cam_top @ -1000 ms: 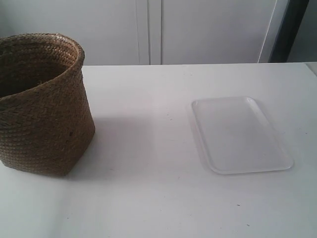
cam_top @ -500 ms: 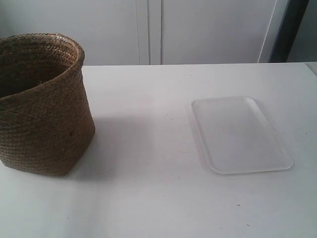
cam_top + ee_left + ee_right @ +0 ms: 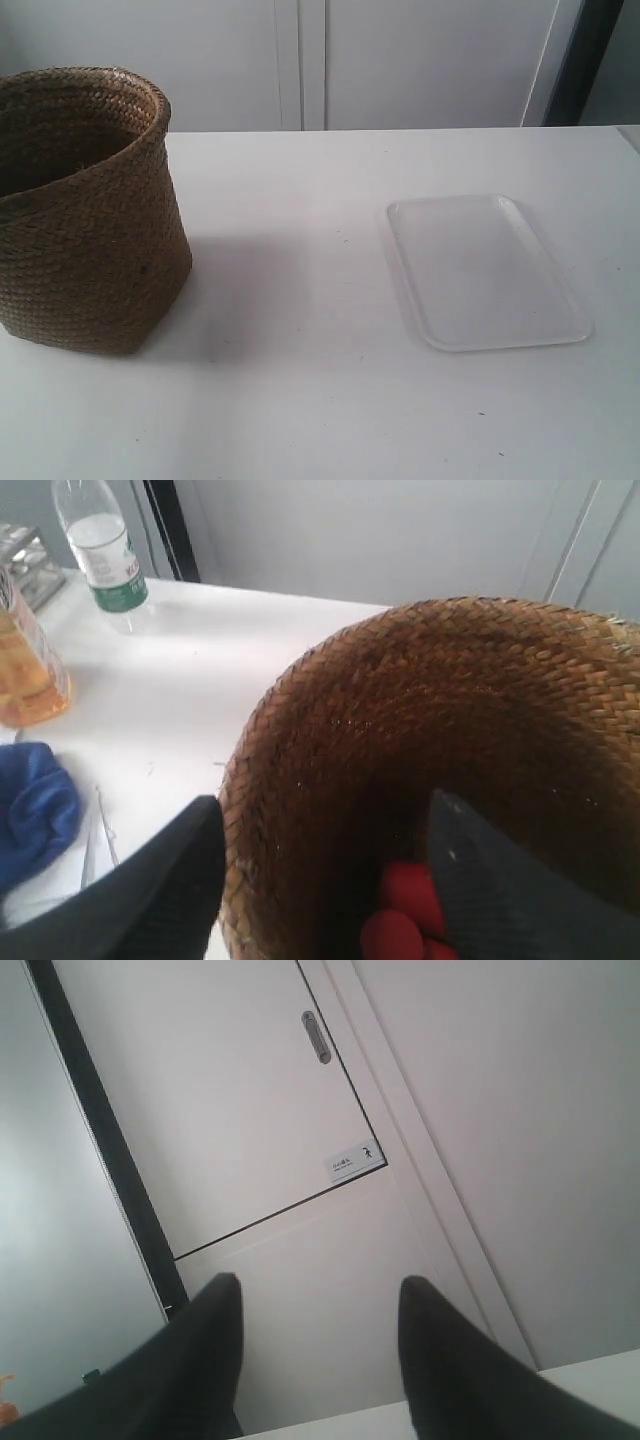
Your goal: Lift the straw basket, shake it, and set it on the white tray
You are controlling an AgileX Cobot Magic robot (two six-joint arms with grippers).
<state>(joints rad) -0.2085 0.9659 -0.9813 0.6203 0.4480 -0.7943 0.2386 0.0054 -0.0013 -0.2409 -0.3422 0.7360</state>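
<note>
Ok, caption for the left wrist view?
Open left end effector straddling the rim of the basket, red items inside.

**One small sign, one label, neither legible**

In the right wrist view a small white sign (image 3: 352, 1160) is fixed to the pale door (image 3: 250, 1110), on the same panel as the recessed handle (image 3: 316, 1037). It carries a dark pictogram of a figure at one end and a line of print too small to read. In the left wrist view a clear bottle (image 3: 103, 550) on the table (image 3: 190, 670) wears a green label (image 3: 120, 592), and its wording is too blurred to read.
</note>
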